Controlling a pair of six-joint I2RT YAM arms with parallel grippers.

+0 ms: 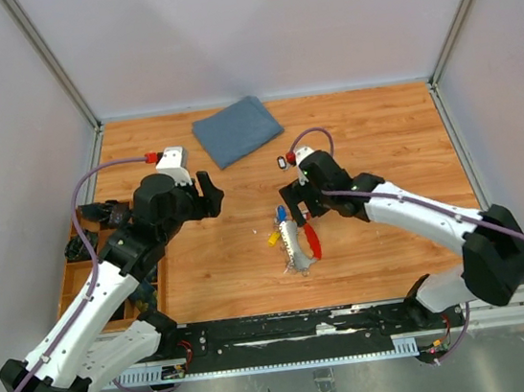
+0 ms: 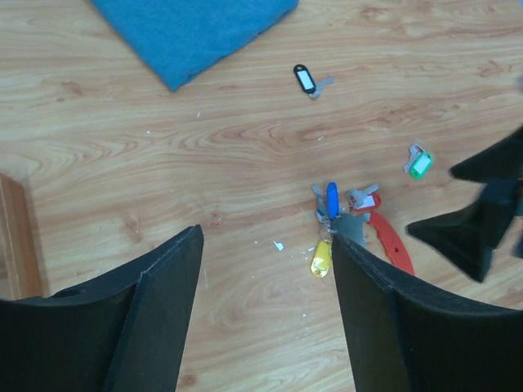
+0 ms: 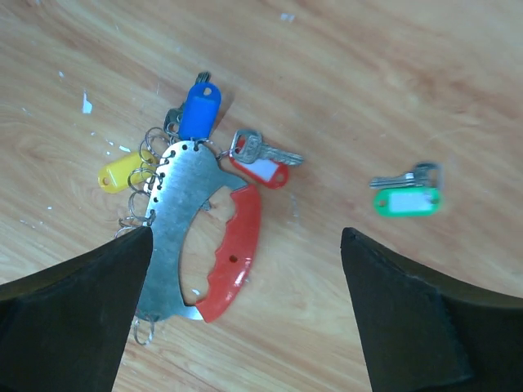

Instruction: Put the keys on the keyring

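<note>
The keyring [image 3: 181, 214] is a curved silver plate with a red grip [image 3: 234, 249] and several small wire rings along its edge, lying flat on the wooden table. A blue-tagged key [image 3: 200, 110] and a yellow-tagged key [image 3: 121, 173] rest against that ringed edge; whether they are linked to it is unclear. A red-tagged key [image 3: 263, 169] touches the red grip's top. My right gripper [image 3: 247, 237] hovers open just above the keyring [image 1: 299, 241], holding nothing. My left gripper [image 2: 268, 245] is open and empty, left of the cluster, with the yellow key [image 2: 321, 257] well below it and to its right.
A green-tagged key [image 3: 406, 200] lies loose to the right of the keyring, and a black-tagged key [image 2: 305, 79] sits farther back. A folded blue cloth [image 1: 237, 130] is at the back of the table. A wooden compartment tray [image 1: 80, 278] borders the left edge.
</note>
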